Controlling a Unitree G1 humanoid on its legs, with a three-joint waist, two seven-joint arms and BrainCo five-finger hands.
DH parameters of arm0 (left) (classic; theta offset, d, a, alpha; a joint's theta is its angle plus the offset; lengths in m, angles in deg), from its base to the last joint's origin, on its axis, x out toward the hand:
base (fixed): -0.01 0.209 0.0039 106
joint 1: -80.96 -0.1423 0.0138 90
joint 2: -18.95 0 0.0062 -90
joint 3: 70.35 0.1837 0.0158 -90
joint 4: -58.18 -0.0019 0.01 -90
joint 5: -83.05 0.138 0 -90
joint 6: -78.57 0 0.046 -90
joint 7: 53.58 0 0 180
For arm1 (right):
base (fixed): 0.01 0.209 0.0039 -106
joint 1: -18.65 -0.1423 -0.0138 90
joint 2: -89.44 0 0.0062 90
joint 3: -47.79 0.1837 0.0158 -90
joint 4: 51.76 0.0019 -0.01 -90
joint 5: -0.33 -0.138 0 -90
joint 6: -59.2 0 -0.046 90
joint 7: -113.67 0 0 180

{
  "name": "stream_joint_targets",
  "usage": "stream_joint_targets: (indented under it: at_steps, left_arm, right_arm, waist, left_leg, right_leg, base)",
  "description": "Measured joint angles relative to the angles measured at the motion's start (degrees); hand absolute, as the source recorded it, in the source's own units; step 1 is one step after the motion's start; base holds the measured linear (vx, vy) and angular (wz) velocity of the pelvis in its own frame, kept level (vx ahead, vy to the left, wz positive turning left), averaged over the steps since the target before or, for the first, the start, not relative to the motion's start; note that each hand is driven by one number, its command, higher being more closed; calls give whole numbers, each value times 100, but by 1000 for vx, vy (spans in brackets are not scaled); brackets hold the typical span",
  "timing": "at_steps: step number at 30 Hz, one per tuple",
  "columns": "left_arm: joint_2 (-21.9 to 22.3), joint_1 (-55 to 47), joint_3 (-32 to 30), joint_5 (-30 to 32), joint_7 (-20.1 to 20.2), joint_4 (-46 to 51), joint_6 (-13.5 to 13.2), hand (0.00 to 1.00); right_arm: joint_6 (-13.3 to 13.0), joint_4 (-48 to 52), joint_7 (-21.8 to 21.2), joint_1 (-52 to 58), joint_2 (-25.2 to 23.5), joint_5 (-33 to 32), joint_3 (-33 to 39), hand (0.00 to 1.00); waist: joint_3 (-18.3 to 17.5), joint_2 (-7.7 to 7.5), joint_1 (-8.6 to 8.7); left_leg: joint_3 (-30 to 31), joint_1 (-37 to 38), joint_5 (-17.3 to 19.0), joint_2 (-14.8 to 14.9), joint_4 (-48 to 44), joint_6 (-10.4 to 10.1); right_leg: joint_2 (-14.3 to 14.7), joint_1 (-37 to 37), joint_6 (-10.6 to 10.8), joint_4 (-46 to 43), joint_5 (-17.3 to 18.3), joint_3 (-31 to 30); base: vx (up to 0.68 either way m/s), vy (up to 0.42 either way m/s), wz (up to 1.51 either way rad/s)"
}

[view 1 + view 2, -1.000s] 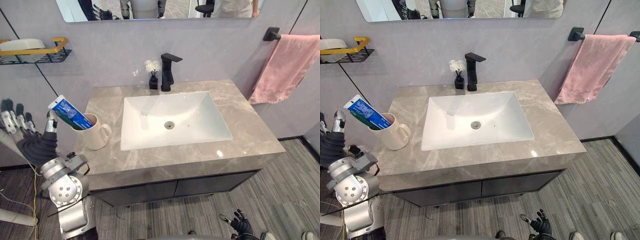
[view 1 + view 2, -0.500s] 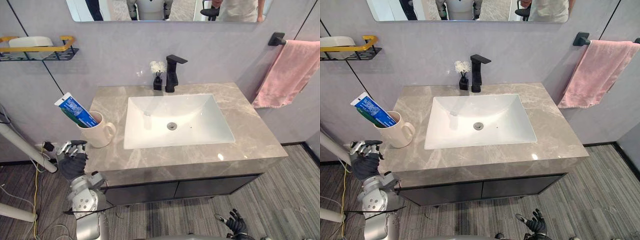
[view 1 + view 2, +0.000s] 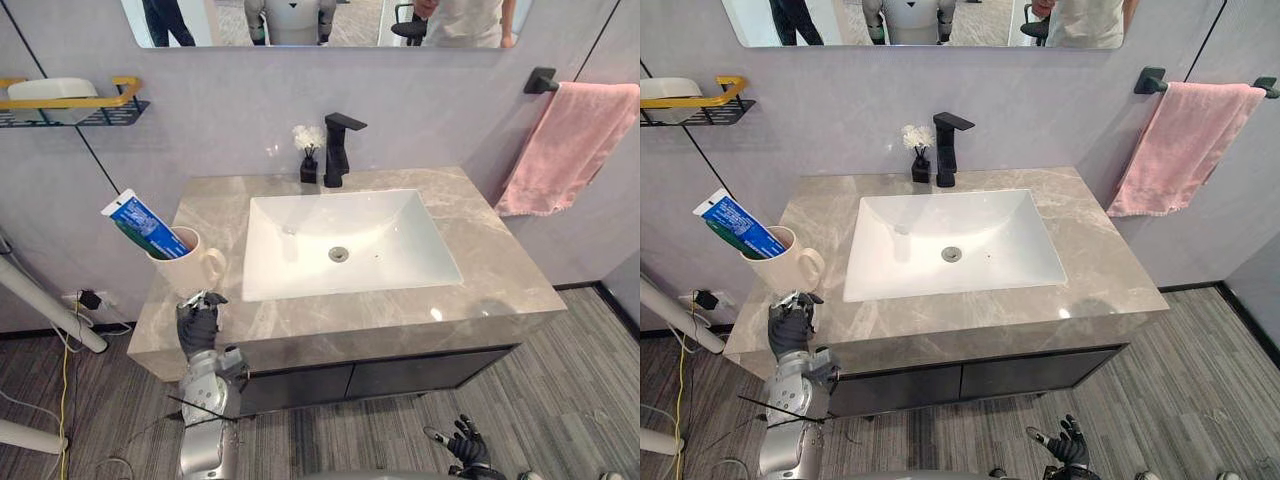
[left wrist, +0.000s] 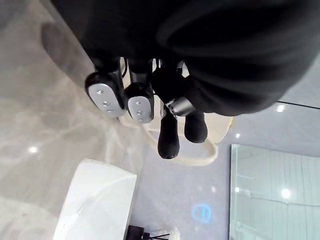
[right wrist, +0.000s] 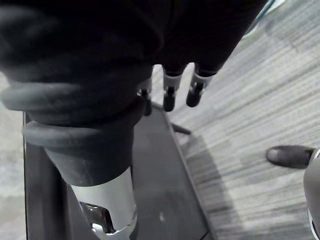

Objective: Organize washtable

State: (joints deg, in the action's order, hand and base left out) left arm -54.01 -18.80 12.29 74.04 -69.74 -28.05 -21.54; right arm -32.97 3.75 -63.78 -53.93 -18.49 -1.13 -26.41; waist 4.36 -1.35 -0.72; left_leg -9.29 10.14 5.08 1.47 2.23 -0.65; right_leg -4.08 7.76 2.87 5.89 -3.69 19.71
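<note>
1. The washtable's grey stone countertop (image 3: 500, 270) is bare apart from a few items. Going by that, the tidying looks close to done, so the main risk is disturbing what already stands in place.
2. The white sink basin (image 3: 400, 230) lies just beside the mug. A mug knocked that way could tip over the rim and chip.
3. The pink towel (image 3: 565, 145) hangs from its bar at the far right, well apart from either hand and in no danger.
4. The cream mug (image 3: 187, 272) stands near the counter's front-left corner with its handle turned towards the basin. The left hand (image 3: 198, 322) is just in front of it at the counter edge, and I cannot tell whether they touch. A careless lift or swing of that arm could catch the handle and topple the mug.
5. The left hand's fingers are bent inward and hold nothing. The right hand (image 3: 462, 442) hangs low near the floor with its fingers loosely spread, also empty.
6. The blue toothpaste tube (image 3: 140, 222) leans out of the mug, away from the basin. It makes the mug top-heavy, so a nudge could flip it out.
</note>
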Motion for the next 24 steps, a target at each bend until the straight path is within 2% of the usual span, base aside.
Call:
stream_joint_targets:
  at_steps: [3, 12, 18, 24]
  left_arm:
    - [-144, 41, -4, 12, -2, -14, 4, 100]
    - [-201, 197, -307, 70, -31, -206, 40, 100]
    - [-105, 181, -729, 69, -60, -171, 36, 100]
    - [1, -55, -922, 70, -63, 91, 35, 100]
  right_arm:
    - [0, 0, -2, -6, 0, 9, -1, 0]
    - [5, 0, -14, -9, 5, 13, 6, 0]
    - [8, 231, -20, 37, 6, 30, 24, 0]
    - [11, 322, -27, 44, 1, 140, 19, 0]
  waist:
    - [2, -4, 12]
    - [11, -36, 22]
    - [22, -106, 0]
    - [32, -88, -7]
  left_leg:
    - [-54, 66, -18, -4, 93, -26]
    - [-74, 50, -17, -15, 89, -26]
    - [-88, -50, 25, -18, -29, 20]
    - [-89, -53, 31, -14, -37, 24]
  right_leg:
    - [7, -7, 3, 2, 2, -56]
    - [7, -57, 16, 1, 10, -72]
    - [-2, -102, 17, -18, 7, -87]
    - [-1, -98, 17, -21, 8, -86]
  base:
    - [1, 25, -10]
    - [-1, 1, -1]
    - [-3, 3, -1]
    - [0, 0, 0]
